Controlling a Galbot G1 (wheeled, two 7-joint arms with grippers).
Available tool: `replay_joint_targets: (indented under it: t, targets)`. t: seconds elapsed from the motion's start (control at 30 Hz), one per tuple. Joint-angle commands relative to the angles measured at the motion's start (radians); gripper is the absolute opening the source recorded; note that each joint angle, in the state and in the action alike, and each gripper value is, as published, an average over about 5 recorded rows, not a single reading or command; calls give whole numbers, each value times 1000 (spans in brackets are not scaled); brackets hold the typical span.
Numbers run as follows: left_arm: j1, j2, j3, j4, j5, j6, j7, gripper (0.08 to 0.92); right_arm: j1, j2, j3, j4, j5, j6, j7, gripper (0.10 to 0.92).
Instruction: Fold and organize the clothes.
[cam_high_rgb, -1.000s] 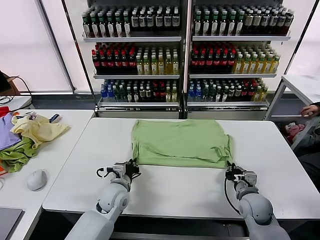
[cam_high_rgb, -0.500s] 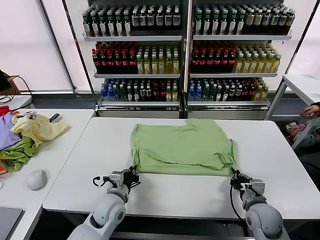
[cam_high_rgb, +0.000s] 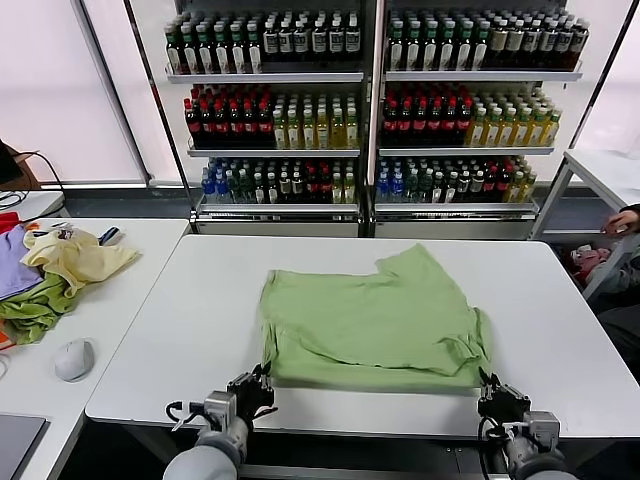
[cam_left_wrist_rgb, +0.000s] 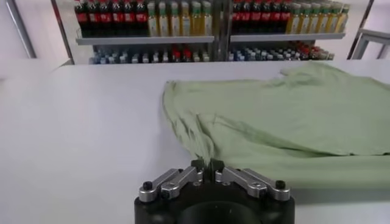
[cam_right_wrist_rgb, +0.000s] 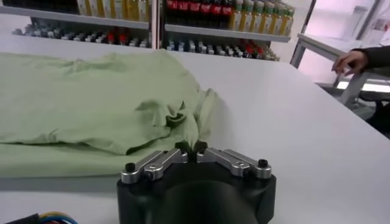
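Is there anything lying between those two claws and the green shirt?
Nothing visible. The left end effector and the right end effector are both shut on the near hem of the green shirt, at its two corners by the table edge.

We saw the shirt (cam_high_rgb: 372, 322) lying on the table (cam_high_rgb: 560, 300), near its front edge. The left gripper (cam_high_rgb: 262, 379) sat at the shirt's near left corner, the right gripper (cam_high_rgb: 489, 382) at its near right corner. A heap of garments (cam_high_rgb: 50, 270) lay on the side table (cam_high_rgb: 130, 290) to the left, with shelves of bottles (cam_high_rgb: 370, 100) behind.
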Motion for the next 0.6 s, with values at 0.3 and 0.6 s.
replay_joint_targets:
  t: [0.3, 0.6]
  targets:
    - [189, 23, -114, -209, 77, -14, 6, 255, -49, -9, 43, 118, -31, 130, 4, 347]
    - [-49, 53, -121, -69, 7, -85, 15, 514, 306, -105, -43, -52, 63, 74, 29, 598]
